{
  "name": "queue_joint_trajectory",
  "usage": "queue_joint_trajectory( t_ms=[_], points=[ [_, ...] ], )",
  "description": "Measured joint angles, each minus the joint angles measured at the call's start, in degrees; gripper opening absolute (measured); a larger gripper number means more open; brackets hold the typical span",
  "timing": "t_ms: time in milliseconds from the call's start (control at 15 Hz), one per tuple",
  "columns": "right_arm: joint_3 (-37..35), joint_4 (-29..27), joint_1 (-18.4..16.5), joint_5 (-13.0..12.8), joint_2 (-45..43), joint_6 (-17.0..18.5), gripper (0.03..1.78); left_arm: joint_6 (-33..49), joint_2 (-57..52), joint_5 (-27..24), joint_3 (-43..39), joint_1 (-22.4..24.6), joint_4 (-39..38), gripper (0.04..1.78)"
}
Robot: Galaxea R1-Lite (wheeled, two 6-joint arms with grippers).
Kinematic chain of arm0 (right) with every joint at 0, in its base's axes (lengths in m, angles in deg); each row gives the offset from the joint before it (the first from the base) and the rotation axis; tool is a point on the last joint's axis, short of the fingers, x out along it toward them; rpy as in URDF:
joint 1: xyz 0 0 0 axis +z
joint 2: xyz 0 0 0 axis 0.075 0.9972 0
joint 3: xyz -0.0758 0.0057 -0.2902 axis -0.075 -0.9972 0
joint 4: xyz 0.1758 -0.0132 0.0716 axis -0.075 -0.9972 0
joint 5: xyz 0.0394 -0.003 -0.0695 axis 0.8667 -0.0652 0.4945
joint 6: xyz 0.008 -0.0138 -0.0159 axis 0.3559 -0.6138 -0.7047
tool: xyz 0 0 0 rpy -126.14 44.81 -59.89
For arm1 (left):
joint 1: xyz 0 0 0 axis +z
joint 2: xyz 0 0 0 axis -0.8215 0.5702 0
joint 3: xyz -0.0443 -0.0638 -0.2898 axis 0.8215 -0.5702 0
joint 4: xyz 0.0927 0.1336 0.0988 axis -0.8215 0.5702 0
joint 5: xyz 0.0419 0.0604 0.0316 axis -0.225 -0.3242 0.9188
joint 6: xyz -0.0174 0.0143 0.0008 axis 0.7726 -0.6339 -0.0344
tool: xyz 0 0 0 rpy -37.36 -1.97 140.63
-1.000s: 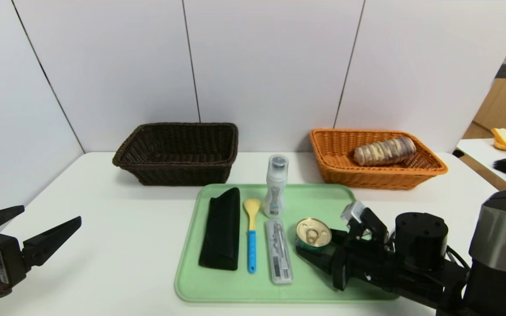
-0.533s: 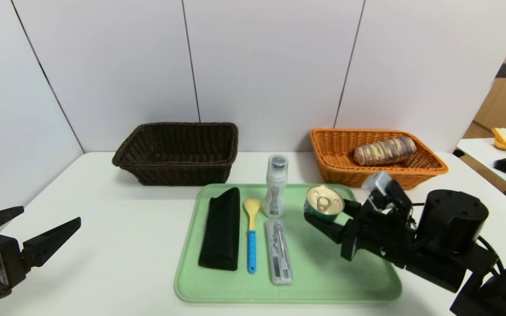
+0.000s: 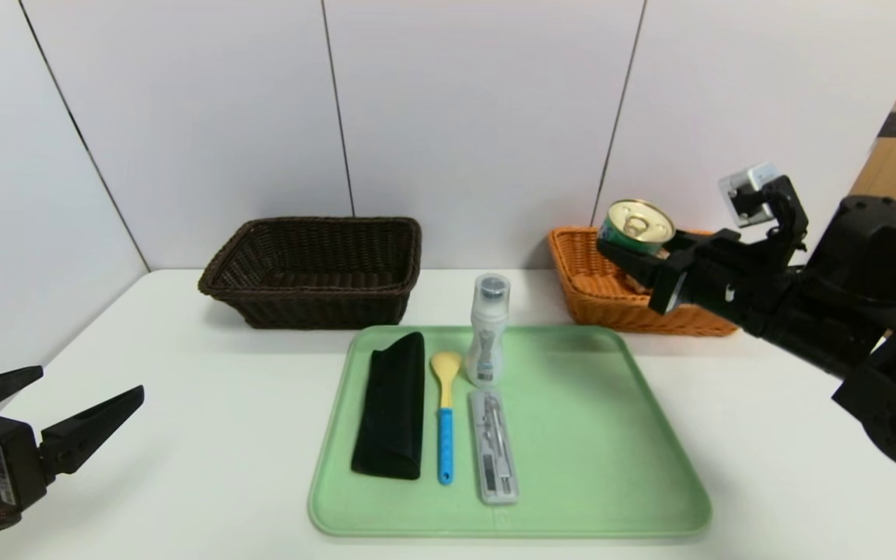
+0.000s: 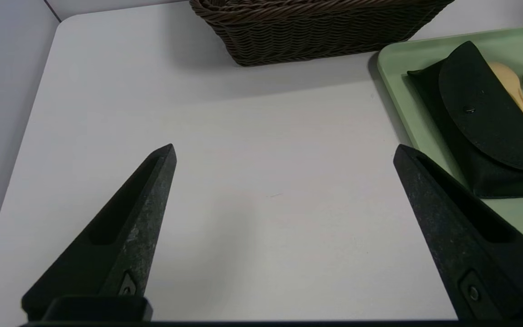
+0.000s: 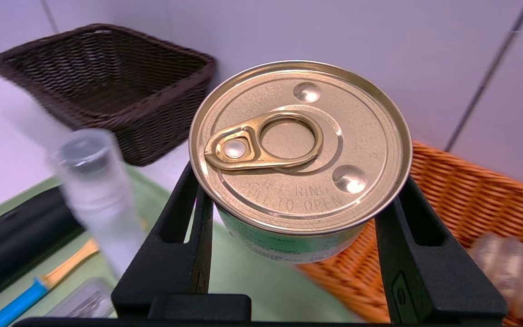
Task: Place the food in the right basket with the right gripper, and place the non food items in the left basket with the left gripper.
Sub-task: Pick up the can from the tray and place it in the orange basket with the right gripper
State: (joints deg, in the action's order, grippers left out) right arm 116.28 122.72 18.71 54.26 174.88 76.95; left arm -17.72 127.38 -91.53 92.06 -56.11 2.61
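A can [image 3: 636, 225] is pinched in the right claw [image 3: 628, 250] in front of the orange basket [image 3: 588, 292], seemingly holding wrapped food. Four items remain on the tray [image 3: 572, 435]; the left claw [image 3: 67, 416] is spread, idle.

A green-labelled can [image 3: 635, 225] with a gold pull-ring lid is held upright in the air in front of the orange basket [image 3: 611, 299], which has a wrapped bread roll [image 5: 515, 268] inside.

Right gripper [image 3: 628, 250] raised and clamped; left gripper [image 3: 59, 412] parked, spread.
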Motion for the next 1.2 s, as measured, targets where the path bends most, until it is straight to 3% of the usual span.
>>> queue_joint_trajectory(
  t_ms=[333, 467, 667, 1200],
  points=[
    [22.59, -37.38, -5.55, -1.84, -1.57, 0.60, 0.97, 0.02, 0.00, -0.10, 0.20, 0.00, -0.04, 1.69],
    [29.17, -48.75, -6.70, -3.39, 0.90, 0.88, 0.97, 0.00, 0.02, -0.10, 0.30, 0.00, 0.00, 1.69],
    [34.73, -57.77, -7.17, -8.16, 5.56, 0.79, 0.97, -0.05, 0.02, -0.11, 0.41, 0.00, -0.02, 1.69],
    [44.00, -61.33, -7.55, -10.84, 17.05, 0.82, 0.97, -0.06, 0.16, -0.21, 0.48, 0.00, 0.00, 1.69]
  ],
)
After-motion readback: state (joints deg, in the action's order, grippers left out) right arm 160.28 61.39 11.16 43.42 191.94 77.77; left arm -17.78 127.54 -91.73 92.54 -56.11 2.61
